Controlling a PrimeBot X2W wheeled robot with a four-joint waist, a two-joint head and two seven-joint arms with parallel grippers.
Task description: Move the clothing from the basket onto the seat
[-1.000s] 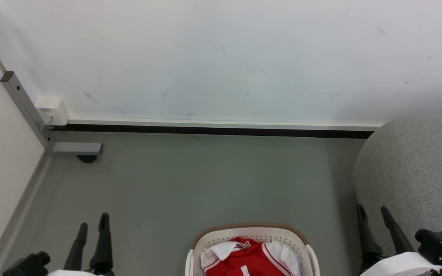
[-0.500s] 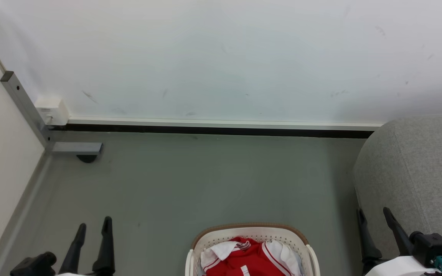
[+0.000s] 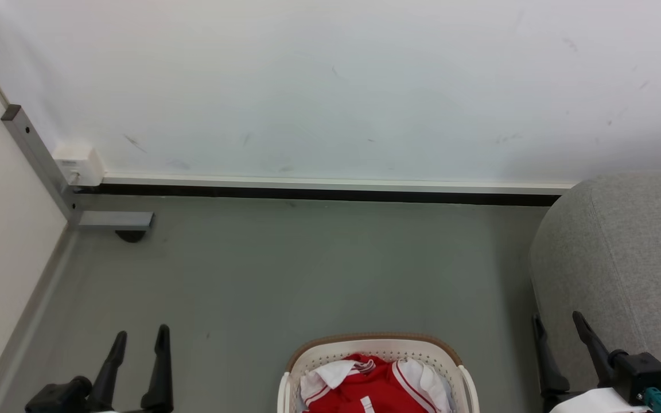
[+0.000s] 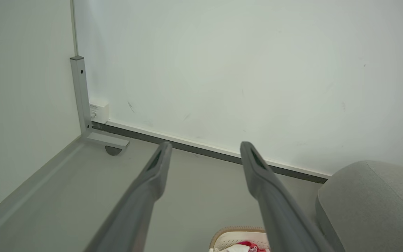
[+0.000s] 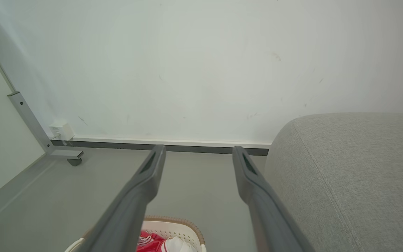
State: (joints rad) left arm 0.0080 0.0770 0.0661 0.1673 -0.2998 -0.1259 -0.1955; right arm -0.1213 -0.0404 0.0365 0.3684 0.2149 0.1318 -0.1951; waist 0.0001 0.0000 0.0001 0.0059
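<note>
Ready to start: nothing lifted yet.
The left tool [image 3: 141, 332] hangs empty, fingers spread. To its right, an oval cream-white perforated plastic basket [image 3: 373, 339] with a brown rim band holds the bright red, white-striped soft clothing [image 3: 365, 387], heaped within reach from above. The right tool [image 3: 556, 316], likewise spread and empty, hangs just beside the large grey woven-fabric seat [image 3: 623, 258], probably so the carry across stays short.

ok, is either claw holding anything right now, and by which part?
Nothing is held. The left claw and the right claw are both open and empty; the clothing lies in the basket, untouched.
</note>
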